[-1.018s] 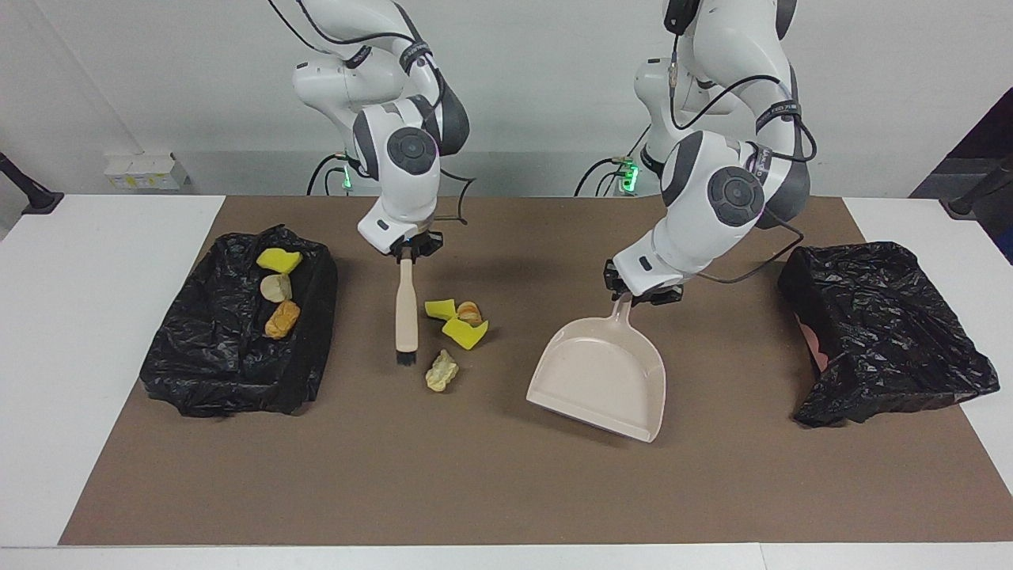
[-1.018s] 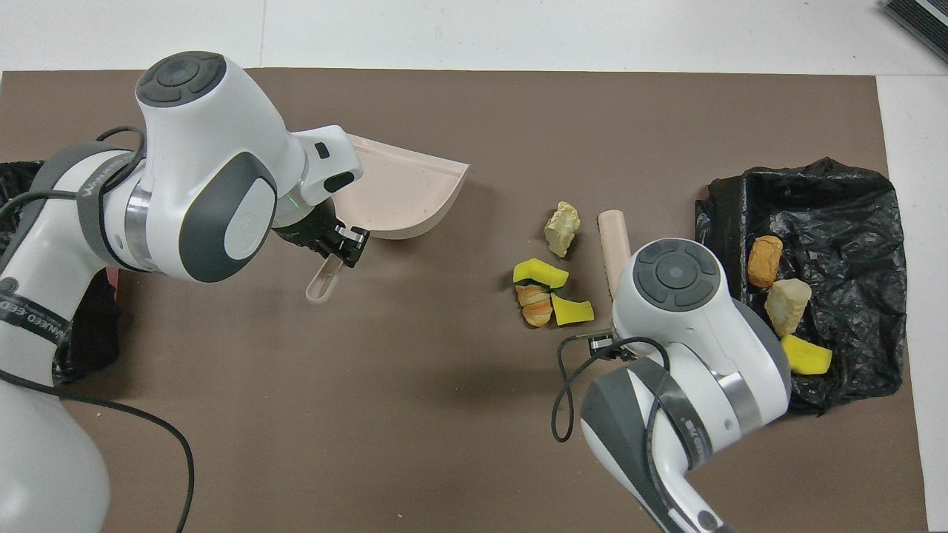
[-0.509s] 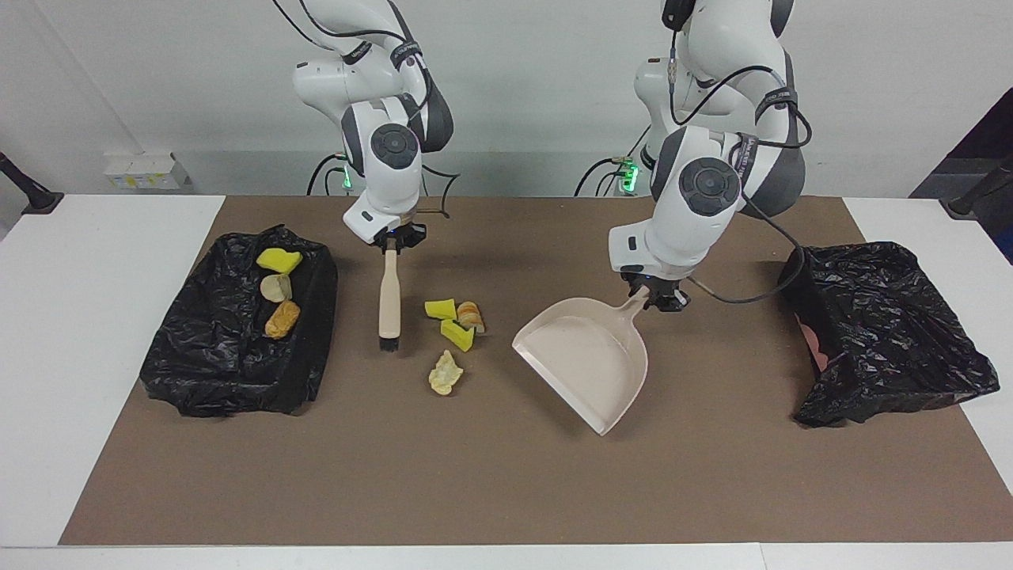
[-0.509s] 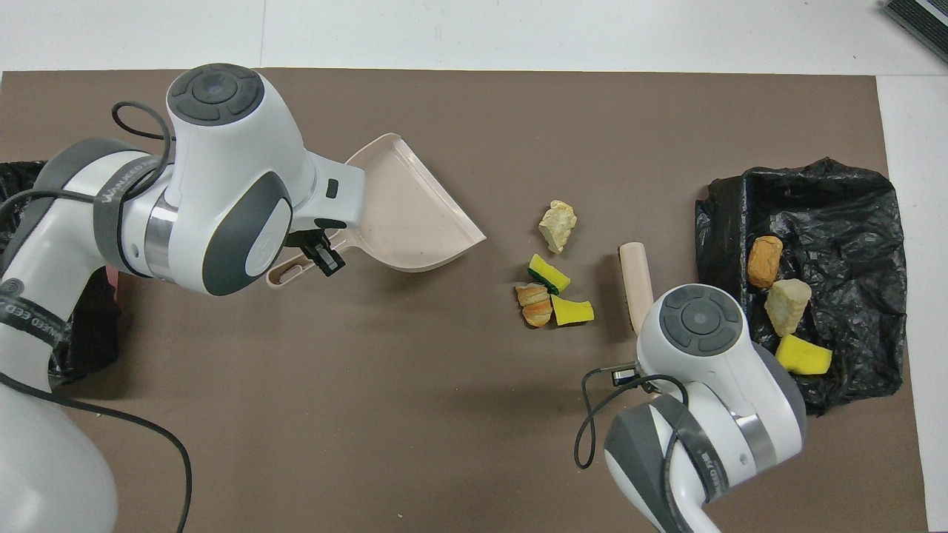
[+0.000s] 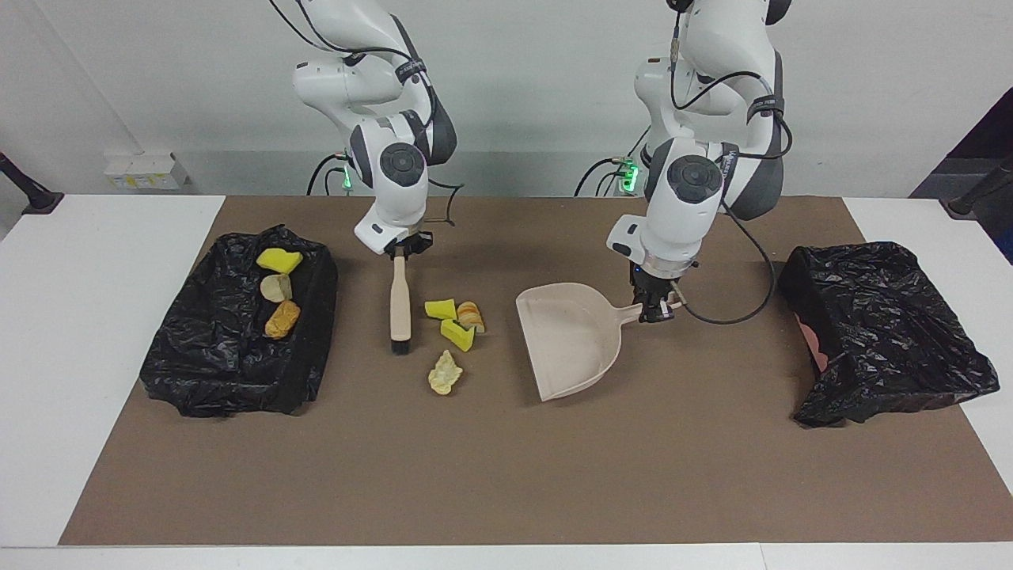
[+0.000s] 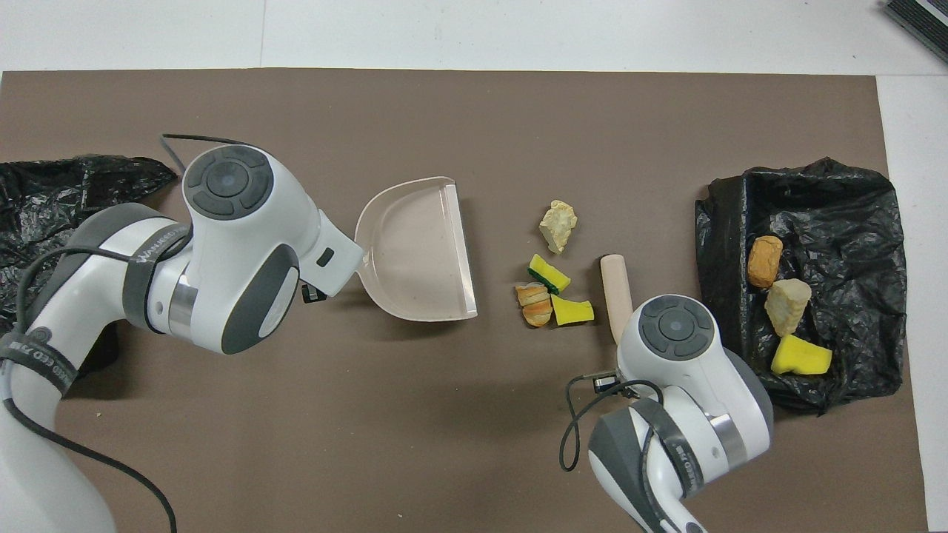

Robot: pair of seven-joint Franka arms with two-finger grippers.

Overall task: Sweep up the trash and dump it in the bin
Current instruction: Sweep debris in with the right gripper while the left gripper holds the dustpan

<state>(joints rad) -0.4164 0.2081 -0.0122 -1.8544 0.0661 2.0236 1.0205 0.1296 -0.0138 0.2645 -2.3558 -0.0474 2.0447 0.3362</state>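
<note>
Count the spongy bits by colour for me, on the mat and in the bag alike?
Yellow: 3, one of them green-topped
Cream: 2
Orange-brown: 2
Total: 7, four loose on the brown mat, three in the black bag

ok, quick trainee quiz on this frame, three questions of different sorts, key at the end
1. Which tool does each hand hold?
2. True or false: the dustpan already has trash in it.
3. How many chunks lie loose on the mat between the brush and the dustpan: A two, B four, C six?

Key
1. The left hand is shut on the dustpan's handle; the right hand is shut on the brush's handle.
2. False: its pan is bare.
3. B: the cream chunk, two yellow chunks and the orange-brown chunk. Three more lie in the black-lined bin at the right arm's end.
</note>
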